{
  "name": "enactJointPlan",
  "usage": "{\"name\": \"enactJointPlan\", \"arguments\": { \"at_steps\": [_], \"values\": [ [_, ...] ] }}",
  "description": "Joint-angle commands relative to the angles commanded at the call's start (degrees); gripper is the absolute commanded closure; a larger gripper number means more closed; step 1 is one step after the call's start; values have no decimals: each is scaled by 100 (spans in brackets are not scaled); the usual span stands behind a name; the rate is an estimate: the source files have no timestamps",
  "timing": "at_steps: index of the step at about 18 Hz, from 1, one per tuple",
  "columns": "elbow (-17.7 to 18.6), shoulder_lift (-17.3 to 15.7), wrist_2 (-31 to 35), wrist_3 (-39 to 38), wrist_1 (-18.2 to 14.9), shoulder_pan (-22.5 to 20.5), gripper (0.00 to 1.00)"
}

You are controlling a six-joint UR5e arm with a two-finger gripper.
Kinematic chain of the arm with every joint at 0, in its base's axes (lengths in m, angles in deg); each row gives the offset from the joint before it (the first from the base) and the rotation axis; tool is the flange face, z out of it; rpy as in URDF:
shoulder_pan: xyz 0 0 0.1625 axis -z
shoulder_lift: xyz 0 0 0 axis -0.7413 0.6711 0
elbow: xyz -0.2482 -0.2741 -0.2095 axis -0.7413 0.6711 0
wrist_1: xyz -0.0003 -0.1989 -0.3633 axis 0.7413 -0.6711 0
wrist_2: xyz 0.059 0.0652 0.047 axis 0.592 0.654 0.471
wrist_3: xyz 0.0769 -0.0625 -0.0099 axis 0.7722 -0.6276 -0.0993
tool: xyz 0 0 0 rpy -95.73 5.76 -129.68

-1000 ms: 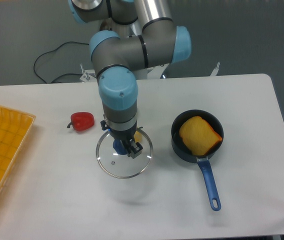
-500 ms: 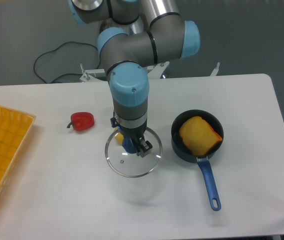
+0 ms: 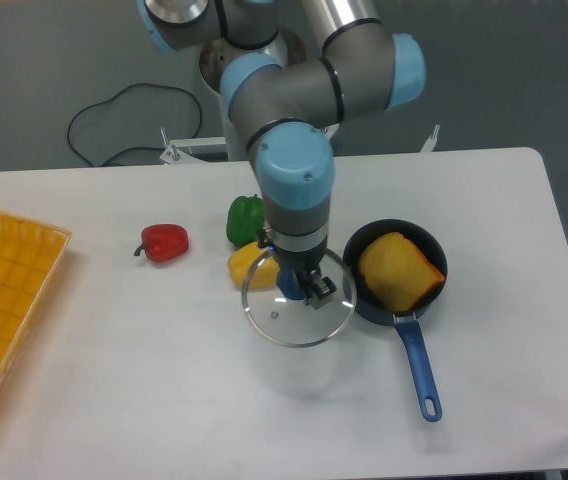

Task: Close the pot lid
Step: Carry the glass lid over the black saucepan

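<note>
Fingers (image 3: 311, 290) pinched on the lid's knob, lid carried toward the pot.

The gripper (image 3: 304, 288) holds the lid (image 3: 297, 308) off the table (image 3: 144, 400), and over the last second it has carried it from mid-table toward the right edge, so its rim now just overlaps the pot's (image 3: 395, 272) left wall in this view (roughly halfway through the transfer, I judge). The move has uncovered a green pepper (image 3: 244, 218) and a yellow one (image 3: 248, 264) behind the arm; a red pepper (image 3: 165, 241) lies further left, an orange tray (image 3: 4, 290) at the left edge. The pot sits near the right edge, open, yellow food (image 3: 399, 270) inside, blue handle pointing at the front edge. The fingers look about half open around the small knob.
</note>
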Motion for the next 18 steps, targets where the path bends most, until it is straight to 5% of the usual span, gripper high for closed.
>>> {"name": "enactJointPlan", "arguments": {
  "at_steps": [18],
  "values": [
    [141,97,-114,1924,70,-1196,47]
  ]
}}
